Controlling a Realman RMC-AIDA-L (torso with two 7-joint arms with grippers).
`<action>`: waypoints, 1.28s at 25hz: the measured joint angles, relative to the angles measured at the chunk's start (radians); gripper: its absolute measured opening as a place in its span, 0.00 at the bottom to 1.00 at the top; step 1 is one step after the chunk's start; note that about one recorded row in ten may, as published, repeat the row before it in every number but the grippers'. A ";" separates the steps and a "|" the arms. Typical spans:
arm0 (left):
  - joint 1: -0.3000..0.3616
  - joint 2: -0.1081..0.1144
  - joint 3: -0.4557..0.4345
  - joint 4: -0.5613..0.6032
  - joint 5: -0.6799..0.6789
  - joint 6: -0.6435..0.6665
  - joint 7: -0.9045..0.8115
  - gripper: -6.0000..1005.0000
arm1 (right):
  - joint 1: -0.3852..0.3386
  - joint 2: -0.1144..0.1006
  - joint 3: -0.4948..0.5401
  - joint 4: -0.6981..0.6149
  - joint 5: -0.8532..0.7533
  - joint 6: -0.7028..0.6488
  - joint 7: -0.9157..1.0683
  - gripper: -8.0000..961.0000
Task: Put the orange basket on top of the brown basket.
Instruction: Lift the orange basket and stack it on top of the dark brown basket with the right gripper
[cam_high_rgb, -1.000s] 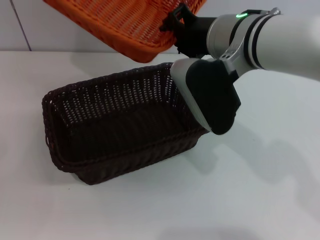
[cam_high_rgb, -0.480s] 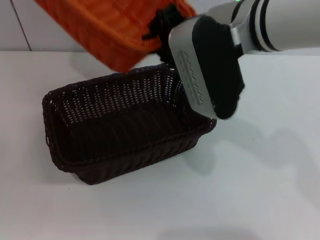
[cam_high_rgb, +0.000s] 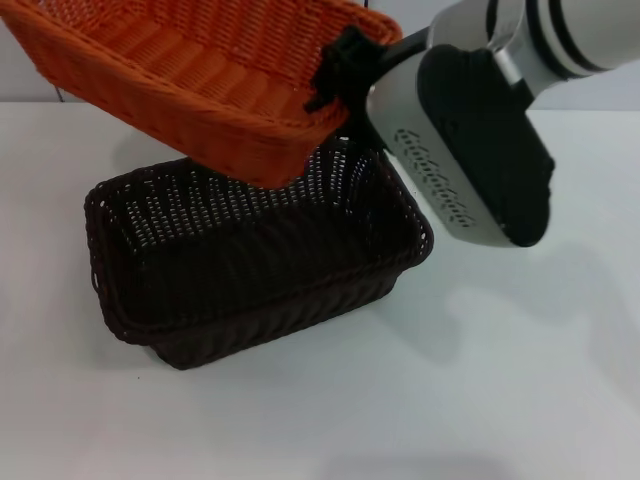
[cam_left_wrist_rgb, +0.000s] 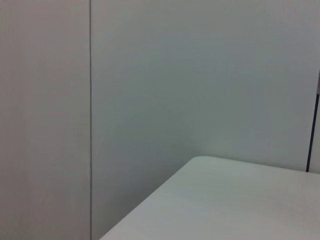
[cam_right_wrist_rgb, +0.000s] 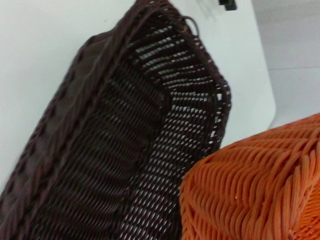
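The orange basket (cam_high_rgb: 200, 75) hangs tilted in the air over the far side of the brown basket (cam_high_rgb: 250, 270), which stands on the white table. My right gripper (cam_high_rgb: 335, 75) is shut on the orange basket's right rim and holds it up. In the right wrist view the orange basket's corner (cam_right_wrist_rgb: 255, 195) sits close above the brown basket's inner wall (cam_right_wrist_rgb: 125, 150). The two baskets look apart. My left gripper is out of view; its wrist view shows only a wall and a table corner (cam_left_wrist_rgb: 240, 200).
The white table (cam_high_rgb: 480, 400) spreads around the brown basket. My right arm's large grey and black forearm (cam_high_rgb: 470, 150) hangs over the brown basket's right end. A grey wall stands behind the table.
My right gripper has swung the orange basket down and leftward, from high and steeply tilted to lower and flatter over the brown basket. The forearm has shifted and turned. The brown basket has not moved.
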 joint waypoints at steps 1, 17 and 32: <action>0.000 0.000 -0.001 0.000 0.000 -0.004 0.000 0.79 | 0.002 -0.005 0.001 0.002 -0.001 0.011 -0.012 0.22; -0.008 -0.002 -0.005 0.000 -0.049 -0.026 -0.026 0.79 | -0.005 -0.009 -0.013 0.041 -0.027 0.175 -0.127 0.22; -0.009 -0.003 -0.005 0.008 -0.064 -0.048 -0.028 0.79 | 0.021 -0.005 -0.036 -0.028 -0.159 0.194 -0.159 0.21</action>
